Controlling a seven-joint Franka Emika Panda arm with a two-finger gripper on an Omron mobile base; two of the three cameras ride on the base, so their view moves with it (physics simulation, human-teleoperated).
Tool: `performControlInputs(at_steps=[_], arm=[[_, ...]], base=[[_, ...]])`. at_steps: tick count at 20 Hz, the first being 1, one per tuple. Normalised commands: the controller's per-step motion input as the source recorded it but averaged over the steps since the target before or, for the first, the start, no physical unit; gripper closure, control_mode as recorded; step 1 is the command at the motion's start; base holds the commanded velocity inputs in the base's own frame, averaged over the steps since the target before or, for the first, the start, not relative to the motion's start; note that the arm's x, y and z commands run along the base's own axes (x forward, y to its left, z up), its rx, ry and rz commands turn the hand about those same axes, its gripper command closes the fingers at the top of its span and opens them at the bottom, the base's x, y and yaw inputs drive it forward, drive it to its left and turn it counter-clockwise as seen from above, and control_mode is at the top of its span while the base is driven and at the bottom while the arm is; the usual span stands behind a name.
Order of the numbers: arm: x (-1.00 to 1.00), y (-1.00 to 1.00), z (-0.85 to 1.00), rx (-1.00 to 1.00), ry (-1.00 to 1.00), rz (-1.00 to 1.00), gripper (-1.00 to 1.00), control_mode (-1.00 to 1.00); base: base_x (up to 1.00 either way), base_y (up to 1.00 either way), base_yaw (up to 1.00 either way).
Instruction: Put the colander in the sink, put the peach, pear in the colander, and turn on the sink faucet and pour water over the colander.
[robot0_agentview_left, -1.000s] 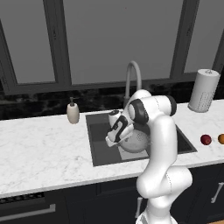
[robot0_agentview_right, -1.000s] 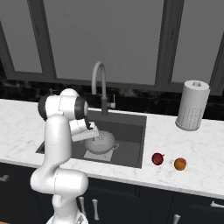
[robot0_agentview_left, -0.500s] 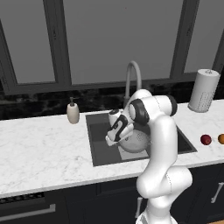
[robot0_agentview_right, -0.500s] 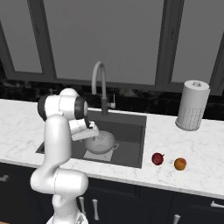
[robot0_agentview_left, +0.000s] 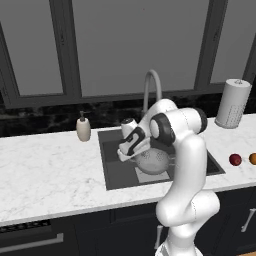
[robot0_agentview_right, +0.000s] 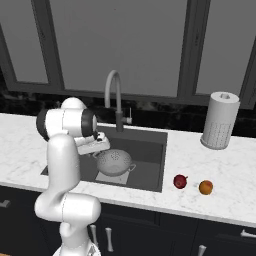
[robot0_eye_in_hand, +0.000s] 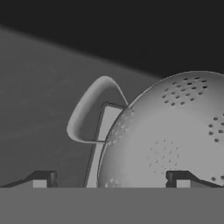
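The counter (robot0_agentview_left: 45, 165) is white and speckled, and the big dark sink (robot0_agentview_left: 112, 165) is set into it. Everything else I tell from that sink.

My white arm (robot0_agentview_left: 187, 165) bends over the front of the sink and blocks part of it. The tall curved faucet (robot0_agentview_right: 114, 95) stands at the back of the sink. The paper towel roll (robot0_agentview_right: 219, 121) stands on the counter well off to the right of the sink.

The colander (robot0_agentview_right: 115, 162) sits inside the sink, on the light square patch on its floor. In my hand view the colander (robot0_eye_in_hand: 175, 131) is very close, with one curved handle (robot0_eye_in_hand: 89, 111) sticking out.

A small soap bottle (robot0_agentview_left: 83, 128) stands just beside the sink's back left corner.

My pincer (robot0_eye_in_hand: 111, 180) is down in the sink just beside the colander. It is spread wide and has hold of nothing.

The dark red pear (robot0_agentview_right: 180, 181) lies on the counter near the sink's right side. The orange peach (robot0_agentview_right: 205, 187) lies just beyond it, farther from the sink.
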Motion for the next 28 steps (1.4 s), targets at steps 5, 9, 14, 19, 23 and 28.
performControlInputs(at_steps=[5, 9, 14, 19, 23, 28], arm=[[-0.36, 0.26, 0.11, -0.02, 0.0, -0.01, -1.0, -1.0], [-0.28, 0.05, 0.31, 0.0, 0.0, 0.0, -1.0, -1.0], [-0.43, 0.0, 0.59, 0.0, -0.01, -0.03, -1.0, -1.0], [-0.55, -0.08, 0.63, 0.0, -0.07, -0.05, -1.0, -1.0], [-0.48, -0.28, 0.66, 0.01, -0.07, -0.06, -1.0, -1.0], [-0.42, -0.51, 0.66, 0.03, 0.0, -0.08, -1.0, -1.0]], base=[[0.0, 0.0, 0.0], [0.0, 0.0, 0.0], [0.0, 0.0, 0.0], [0.0, 0.0, 0.0], [0.0, 0.0, 0.0], [0.0, 0.0, 0.0]])
